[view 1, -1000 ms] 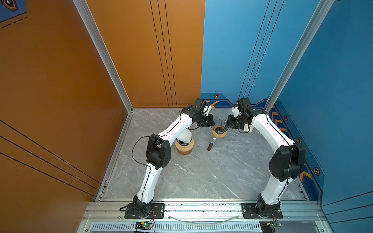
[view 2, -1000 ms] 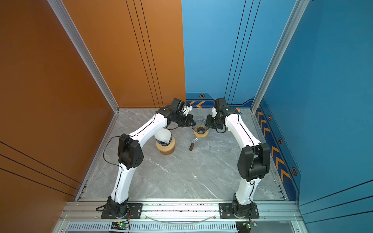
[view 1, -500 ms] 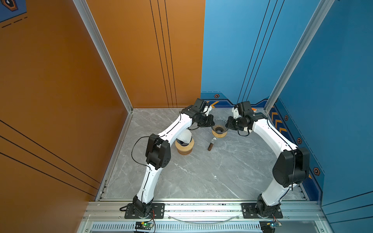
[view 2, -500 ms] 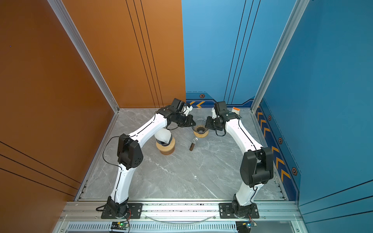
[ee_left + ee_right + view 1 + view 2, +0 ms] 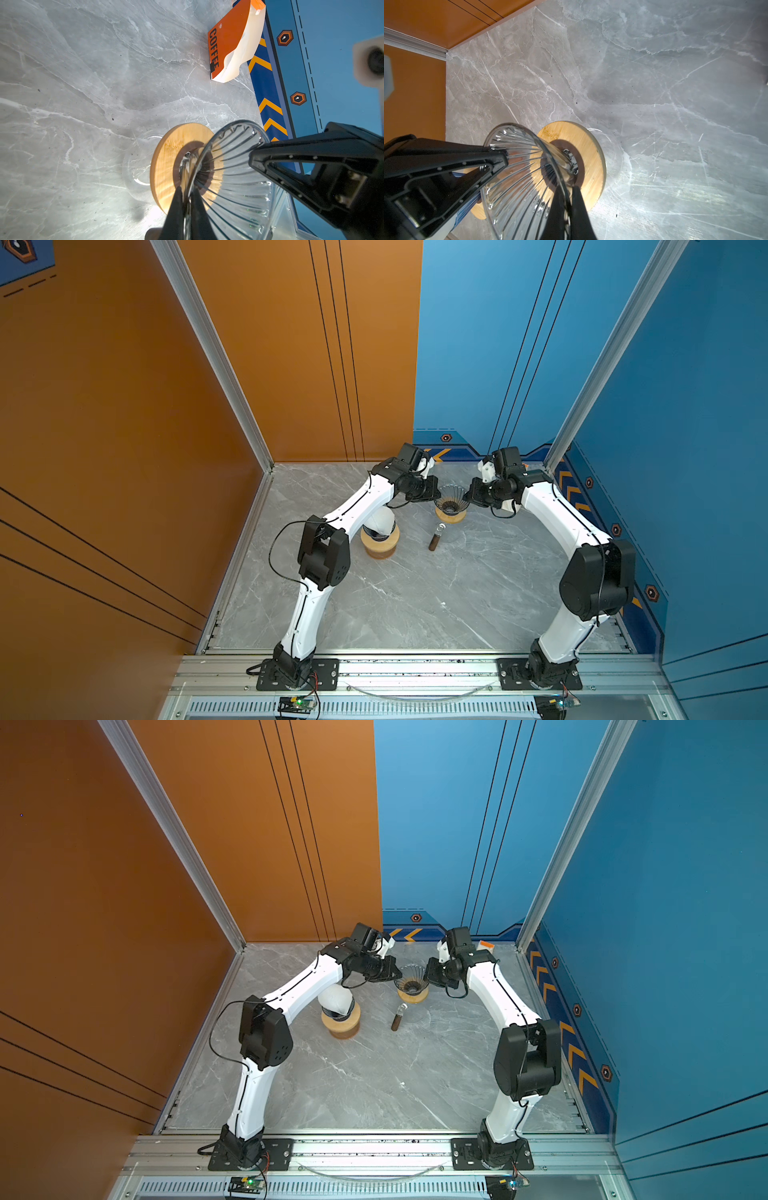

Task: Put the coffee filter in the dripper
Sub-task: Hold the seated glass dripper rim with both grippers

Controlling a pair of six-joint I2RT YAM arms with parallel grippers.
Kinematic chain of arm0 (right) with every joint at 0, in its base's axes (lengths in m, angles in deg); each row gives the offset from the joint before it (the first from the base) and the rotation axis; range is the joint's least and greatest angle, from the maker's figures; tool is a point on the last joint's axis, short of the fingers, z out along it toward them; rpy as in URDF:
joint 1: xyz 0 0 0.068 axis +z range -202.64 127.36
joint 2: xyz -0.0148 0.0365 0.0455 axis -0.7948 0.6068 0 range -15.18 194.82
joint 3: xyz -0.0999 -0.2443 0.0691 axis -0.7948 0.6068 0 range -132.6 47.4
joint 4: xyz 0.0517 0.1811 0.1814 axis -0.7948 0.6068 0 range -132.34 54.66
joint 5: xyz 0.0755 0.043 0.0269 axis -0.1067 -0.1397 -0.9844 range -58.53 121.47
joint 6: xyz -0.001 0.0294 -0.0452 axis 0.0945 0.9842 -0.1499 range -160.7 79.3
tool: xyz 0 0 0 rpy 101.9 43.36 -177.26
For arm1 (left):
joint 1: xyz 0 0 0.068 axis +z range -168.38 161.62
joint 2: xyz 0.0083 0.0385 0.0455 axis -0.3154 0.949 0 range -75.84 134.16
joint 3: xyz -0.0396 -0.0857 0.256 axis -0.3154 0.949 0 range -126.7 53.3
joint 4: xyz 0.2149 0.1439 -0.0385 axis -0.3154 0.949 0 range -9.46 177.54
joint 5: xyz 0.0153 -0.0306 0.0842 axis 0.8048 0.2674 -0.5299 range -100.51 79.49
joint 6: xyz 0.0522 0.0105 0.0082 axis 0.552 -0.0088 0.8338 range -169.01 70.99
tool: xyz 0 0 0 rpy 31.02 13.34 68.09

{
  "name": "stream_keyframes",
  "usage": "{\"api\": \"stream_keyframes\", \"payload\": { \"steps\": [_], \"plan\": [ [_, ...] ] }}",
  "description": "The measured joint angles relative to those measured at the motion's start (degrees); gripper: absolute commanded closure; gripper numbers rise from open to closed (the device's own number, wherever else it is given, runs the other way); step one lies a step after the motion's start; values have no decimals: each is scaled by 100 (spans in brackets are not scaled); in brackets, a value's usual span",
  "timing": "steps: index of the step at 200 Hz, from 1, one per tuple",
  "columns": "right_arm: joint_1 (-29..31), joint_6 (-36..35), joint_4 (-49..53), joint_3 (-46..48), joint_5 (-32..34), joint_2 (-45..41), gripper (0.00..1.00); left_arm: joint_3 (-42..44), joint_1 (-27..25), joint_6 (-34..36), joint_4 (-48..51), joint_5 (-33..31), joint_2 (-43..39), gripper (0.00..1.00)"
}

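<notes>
Top views: even, bright, sharp. Wrist views: strong glare patch on marble tabletop (image 5: pixel 104 207), soft shadows, glints on glass dripper (image 5: pixel 519 176), blurred edges.

text: "COFFEE" | on: orange face of pouch (image 5: pixel 227 41) | lettering: black capitals | view: left wrist

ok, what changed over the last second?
The right arm swung its elbow outward toward the right wall and slightly toward the near rail, uncovering the orange coffee packet in a top view. Nothing was grabbed or released: left gripper and right gripper keep their jaws shut on the dripper rim. The dripper, left arm, white filters and scoop are unmoved.
</notes>
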Motion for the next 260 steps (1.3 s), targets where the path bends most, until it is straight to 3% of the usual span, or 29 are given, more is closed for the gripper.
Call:
{"api": "stream_keyframes", "payload": {
  "steps": [65,127,198,260],
  "plan": [
    [-2,-2,306,-289,-94,175,100,-66,2,-2,46,42,33,95],
    [-2,15,516,-468,-109,219,95,-245,2,31,323,87,79,86],
    [-2,57,931,-570,111,271,74,-509,-2,46,717,260,173,76],
    [0,85,1150,-584,328,273,63,-728,2,44,872,262,184,66]
  ]
}}
